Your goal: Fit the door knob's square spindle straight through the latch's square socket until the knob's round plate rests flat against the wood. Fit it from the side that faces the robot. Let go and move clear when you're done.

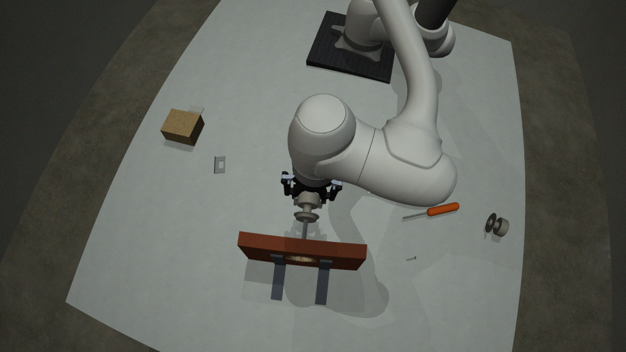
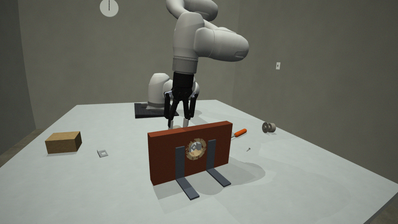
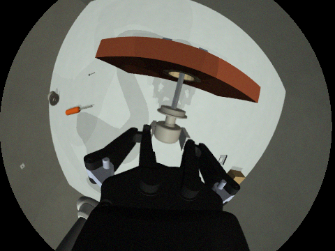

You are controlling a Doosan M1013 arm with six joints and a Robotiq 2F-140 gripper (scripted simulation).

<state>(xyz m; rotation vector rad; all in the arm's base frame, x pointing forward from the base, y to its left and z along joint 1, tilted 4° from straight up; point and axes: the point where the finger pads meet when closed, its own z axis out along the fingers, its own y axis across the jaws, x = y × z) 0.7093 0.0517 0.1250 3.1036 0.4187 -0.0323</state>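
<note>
A red-brown wood panel (image 1: 301, 251) stands upright on two grey brackets, with a round latch hole (image 2: 196, 149) in its middle. My gripper (image 1: 308, 197) is on the robot-facing side of the panel, shut on the beige door knob (image 1: 307, 202). The knob's round plate (image 1: 306, 216) stands apart from the wood. Its spindle (image 1: 304, 229) reaches to the panel at the hole. The wrist view shows the knob (image 3: 167, 130), the spindle (image 3: 178, 89) and the panel (image 3: 177, 64). In the exterior view the panel hides the knob, and a grey square piece shows inside the hole.
A second knob (image 1: 497, 225), an orange screwdriver (image 1: 433, 210) and a small screw (image 1: 410, 258) lie to the right. A cardboard box (image 1: 182, 125) and a small square metal plate (image 1: 219, 164) lie to the left. The arm's black base plate (image 1: 350, 48) is at the back.
</note>
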